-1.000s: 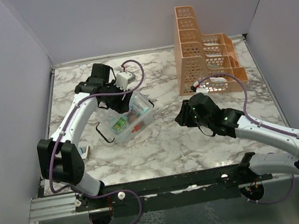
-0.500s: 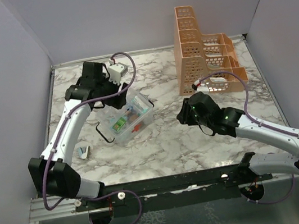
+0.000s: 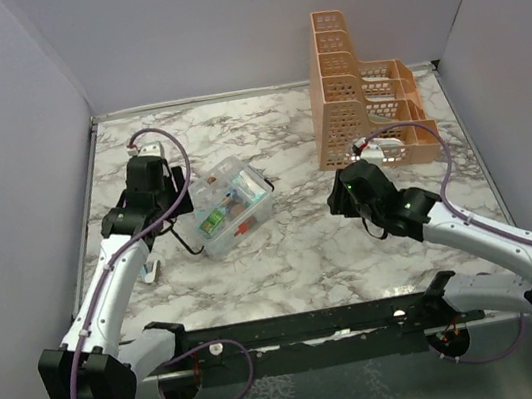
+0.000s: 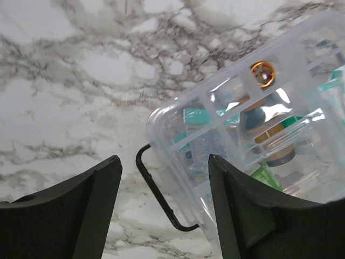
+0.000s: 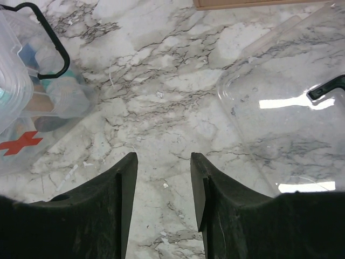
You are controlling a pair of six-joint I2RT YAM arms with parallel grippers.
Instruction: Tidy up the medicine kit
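The clear plastic medicine box (image 3: 232, 205) sits left of centre on the marble table, with small bottles and packets inside and a red cross (image 5: 19, 143) on its side. Its black wire handle (image 4: 156, 189) lies on the table at its near-left end. My left gripper (image 3: 169, 196) is open just left of the box; in the left wrist view (image 4: 164, 172) the handle and the box corner (image 4: 178, 129) lie between its jaws. My right gripper (image 3: 341, 196) is open and empty over bare marble (image 5: 163, 167), right of the box (image 5: 27, 102). A clear lid (image 5: 280, 129) lies to its right.
An orange tiered organizer rack (image 3: 359, 94) stands at the back right, with the clear lid (image 3: 385, 148) in front of it. A small white and blue item (image 3: 149, 271) lies near the table's left front. Purple walls close in three sides.
My left arm has pulled back from the far side of the box to its left side, over the handle. My right gripper has shifted slightly right, toward the rack.
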